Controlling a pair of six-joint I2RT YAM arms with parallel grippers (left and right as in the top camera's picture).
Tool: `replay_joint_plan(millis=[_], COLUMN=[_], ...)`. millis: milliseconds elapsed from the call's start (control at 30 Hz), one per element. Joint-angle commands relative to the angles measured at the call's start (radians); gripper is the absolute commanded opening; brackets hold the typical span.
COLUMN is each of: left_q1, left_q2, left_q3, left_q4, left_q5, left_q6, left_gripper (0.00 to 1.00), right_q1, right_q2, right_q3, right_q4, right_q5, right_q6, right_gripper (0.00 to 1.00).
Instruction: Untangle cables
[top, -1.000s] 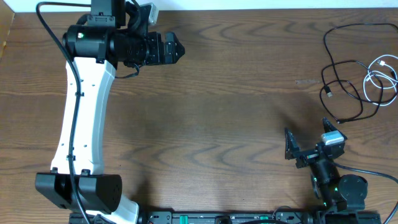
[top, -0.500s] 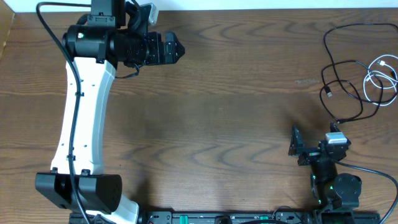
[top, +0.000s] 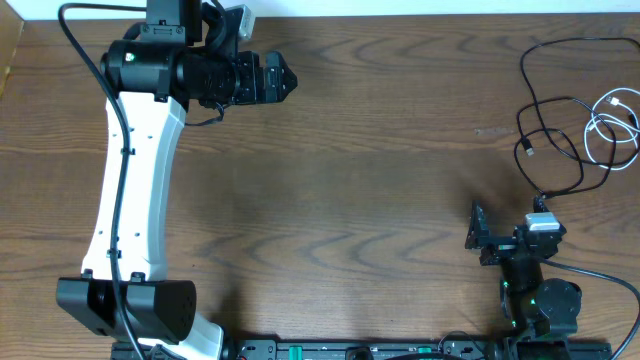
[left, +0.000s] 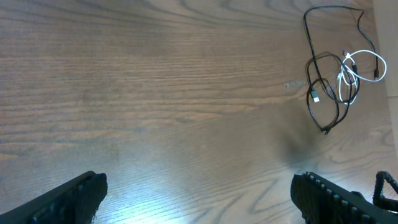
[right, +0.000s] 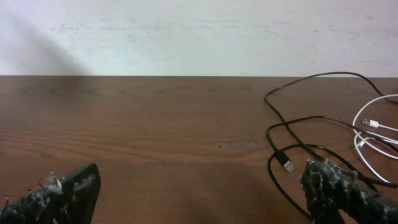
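Note:
The long black cable lies in loose loops at the table's right edge, crossing the shorter white cable coiled just right of it. Both also show in the left wrist view, black cable and white cable, and in the right wrist view, black cable and white cable. My left gripper is open and empty at the far left, far from the cables; its fingers frame bare wood. My right gripper is open and empty, low near the front right, just short of the black loops.
The brown wooden table runs to a pale wall at the back. The left arm's white link spans the left side. A small pale scuff marks the wood left of the cables.
My right gripper has drawn back a little to the right and turned, then held still. The left arm and both cables have not moved.

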Motion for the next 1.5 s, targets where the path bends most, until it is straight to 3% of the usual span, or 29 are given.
replay_joint_plan(millis=[0, 667, 933, 1167, 1467], left_q1=[0.000, 0.000, 0.000, 0.000, 0.062], left_q2=[-0.001, -0.002, -0.084, -0.338, -0.751], left_q3=[0.001, 0.001, -0.008, -0.317, -0.881], left_q4=[-0.002, -0.002, -0.005, 0.199, 0.655], left_q5=[-0.010, -0.010, -0.041, -0.256, -0.272], left_q6=[-0.002, -0.002, -0.001, 0.031, 0.089], left_gripper=[1.00, 1.00, 1.00, 1.00, 1.00], right_q1=[0.006, 0.006, 0.006, 0.006, 0.006], right_q2=[-0.006, -0.006, -0.006, -0.006, -0.006], right_q3=[-0.005, -0.005, -0.005, -0.005, -0.005], right_q4=[-0.001, -0.001, -0.001, -0.001, -0.001], right_q5=[0.011, 0.011, 0.011, 0.011, 0.011], right_q6=[0.013, 0.012, 0.012, 0.013, 0.013], right_gripper=[0.99, 0.99, 0.99, 0.99, 0.99])
